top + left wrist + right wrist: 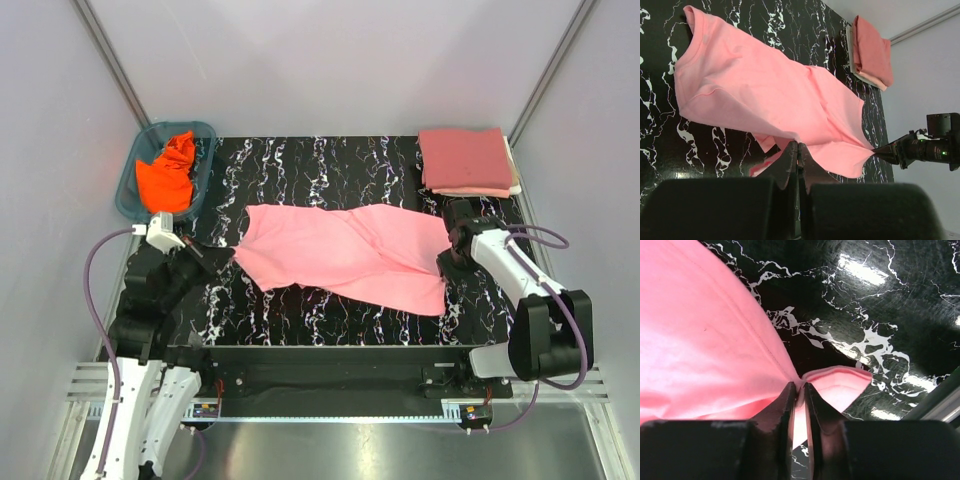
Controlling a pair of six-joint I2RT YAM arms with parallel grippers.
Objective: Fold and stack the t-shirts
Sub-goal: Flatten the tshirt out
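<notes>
Light pink cotton t-shirt (340, 258) is down on the black marbled desk (330, 315), pulled out long. Its long axis runs left to right, slanting a touch nearer on the right. Left jaws are pinched together on its left end, and right jaws are clamped on a fold at its right edge, so one arm has each end. Left arm (165, 285) reaches in high, while right arm (505, 265) bends inward, wrist down at the cloth. The folded rose-red shirt (465, 158) sits far right, nearer the right arm.
</notes>
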